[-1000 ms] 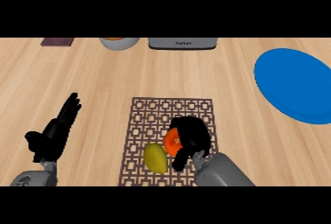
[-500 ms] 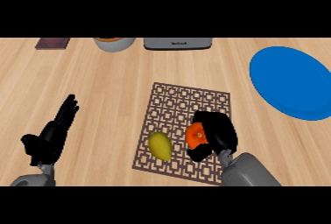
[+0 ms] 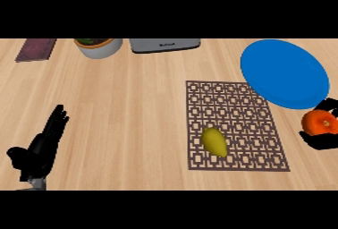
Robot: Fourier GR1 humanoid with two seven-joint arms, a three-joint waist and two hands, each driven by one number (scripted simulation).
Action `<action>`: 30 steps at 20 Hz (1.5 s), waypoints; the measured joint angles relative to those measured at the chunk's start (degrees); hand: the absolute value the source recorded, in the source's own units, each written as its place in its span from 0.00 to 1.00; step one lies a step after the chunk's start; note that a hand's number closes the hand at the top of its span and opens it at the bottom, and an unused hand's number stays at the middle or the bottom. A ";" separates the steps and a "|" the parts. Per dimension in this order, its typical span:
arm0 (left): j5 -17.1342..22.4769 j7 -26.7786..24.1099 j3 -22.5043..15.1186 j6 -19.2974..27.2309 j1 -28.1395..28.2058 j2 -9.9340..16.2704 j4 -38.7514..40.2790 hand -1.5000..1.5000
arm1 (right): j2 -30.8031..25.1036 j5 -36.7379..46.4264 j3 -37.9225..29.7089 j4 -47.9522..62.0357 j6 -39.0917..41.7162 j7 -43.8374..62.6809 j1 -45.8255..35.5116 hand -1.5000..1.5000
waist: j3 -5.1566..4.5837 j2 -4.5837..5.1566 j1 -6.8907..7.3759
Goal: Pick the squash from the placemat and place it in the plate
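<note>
An orange squash point(image 3: 319, 121) is at the right edge of the head view, off the placemat and just below the plate's near rim. My right hand point(image 3: 322, 139) is shut on it, black fingers curled under and behind it; the forearm is out of frame. The brown patterned placemat point(image 3: 231, 107) lies mid-right on the wooden counter. A yellow oval fruit point(image 3: 214, 142) lies on its near part. The blue plate point(image 3: 284, 74) sits at the back right, its edge overlapping the mat's far right corner. My left hand point(image 3: 41, 150) rests open at the lower left, fingers up.
Along the back edge stand a white pot with a plant point(image 3: 99, 46), a grey appliance point(image 3: 165, 44) and a dark flat board point(image 3: 36, 48) at the far left. Bare wooden counter lies between my left hand and the placemat.
My right hand has carried the orange squash off the placemat and to the right, near the plate. The yellow fruit stays on the mat. The left hand has not moved.
</note>
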 measured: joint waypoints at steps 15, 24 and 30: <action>-0.93 -0.07 -1.67 -2.74 -2.27 -0.03 -0.11 0.50 | -19.41 -21.59 -31.61 24.48 4.73 -44.15 4.60 1.00 | -0.35 0.59 5.76; -2.12 0.62 -2.00 -3.48 -4.42 -1.37 0.88 0.50 | -19.61 -18.44 -27.71 31.51 6.91 -44.30 -8.08 1.00 | -0.42 0.74 7.26; -2.31 1.21 -1.34 -4.14 -5.15 -1.15 0.75 0.50 | -16.09 -15.54 -22.50 31.84 9.04 -39.71 -16.10 1.00 | -0.45 0.76 7.51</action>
